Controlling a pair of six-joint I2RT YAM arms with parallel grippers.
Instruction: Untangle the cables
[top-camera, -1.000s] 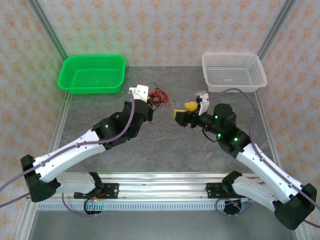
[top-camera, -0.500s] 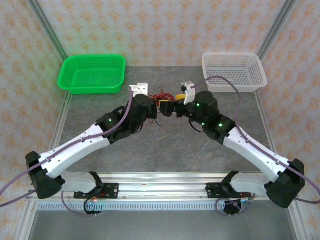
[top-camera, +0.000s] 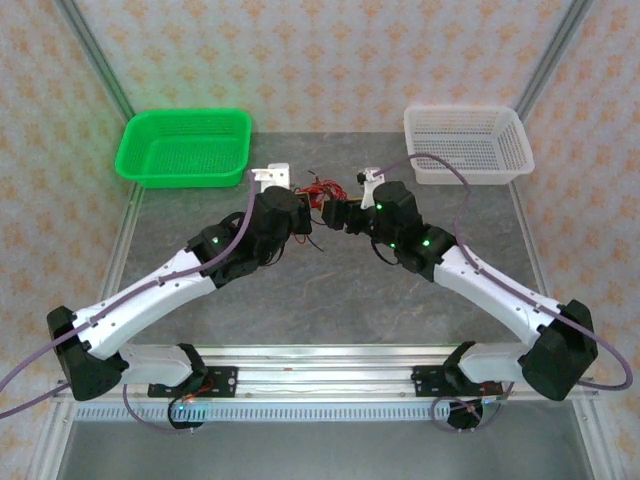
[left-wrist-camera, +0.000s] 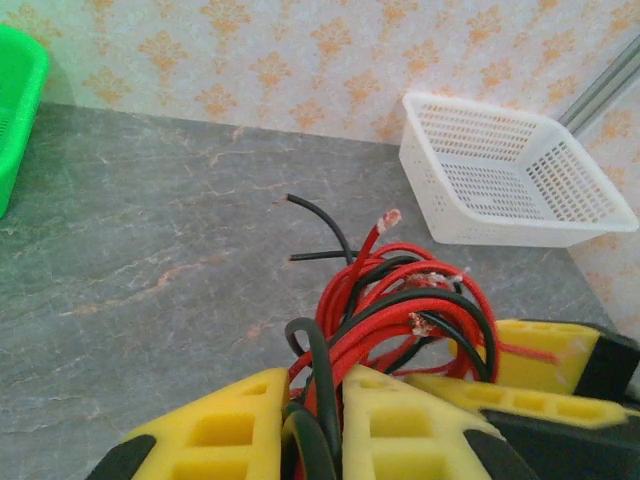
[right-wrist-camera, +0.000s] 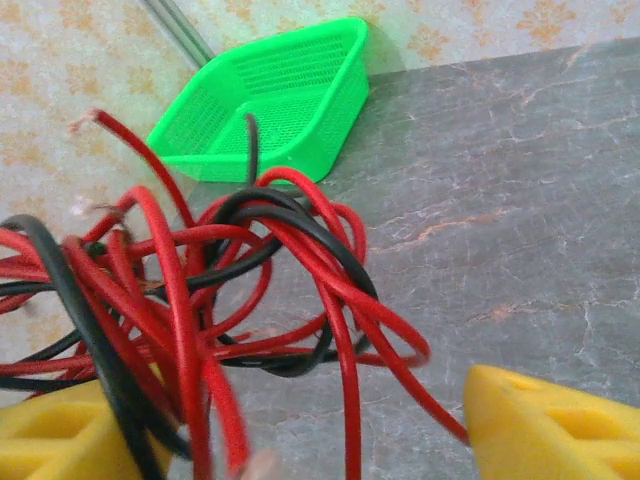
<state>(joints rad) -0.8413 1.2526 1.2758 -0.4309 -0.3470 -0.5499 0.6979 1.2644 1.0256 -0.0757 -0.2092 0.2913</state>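
The left hand (left-wrist-camera: 318, 415) is clamped on the cables (left-wrist-camera: 385, 300), a red-and-black tangle at the far centre of the table (top-camera: 330, 290). The right hand (right-wrist-camera: 300, 430) has its jaws apart, with strands crossing one finger (right-wrist-camera: 40, 440).

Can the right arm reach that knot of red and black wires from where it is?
Probably yes. The right claw is open right at the wires, with loops lying between its fingers; the left claw grips the same bundle. Nothing blocks the way.
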